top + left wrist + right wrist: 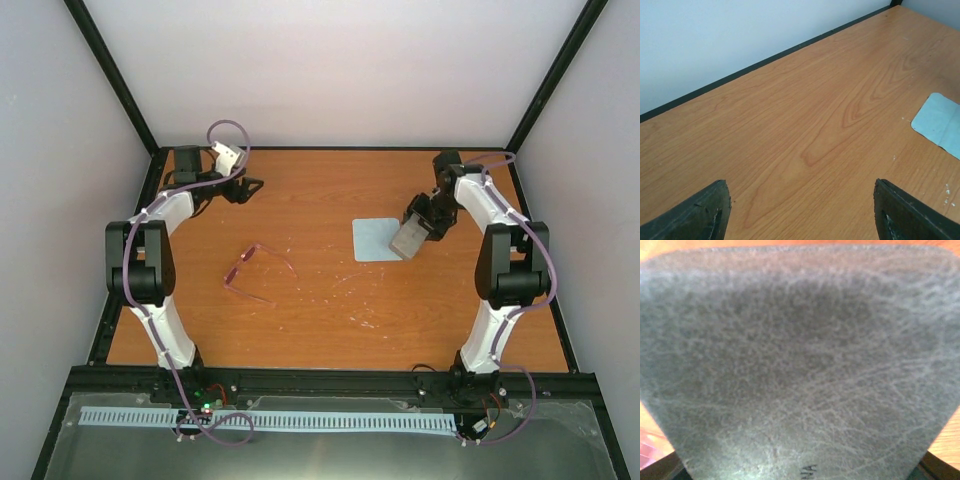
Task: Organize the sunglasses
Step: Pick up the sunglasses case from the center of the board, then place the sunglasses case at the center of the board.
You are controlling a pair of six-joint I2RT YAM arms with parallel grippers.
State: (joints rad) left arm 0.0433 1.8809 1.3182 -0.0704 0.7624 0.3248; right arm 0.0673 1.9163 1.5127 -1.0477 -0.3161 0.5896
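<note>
right gripper [418, 222] clasps the grey leathery rectangular case [800, 365] over the light blue square cloth [372, 240], left gripper [802, 212] gapes empty; a shallow clasp could drop it.

The sunglasses [240, 266], pink-framed, lie left of centre on the table [330, 320], temple arms unfolded.

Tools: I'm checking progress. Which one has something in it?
The right tool, closed on the grey case; the left tool stands open, holding nothing.

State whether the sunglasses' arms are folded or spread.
Spread: both temple arms of the sunglasses stick out from the front, lying on the table.
</note>
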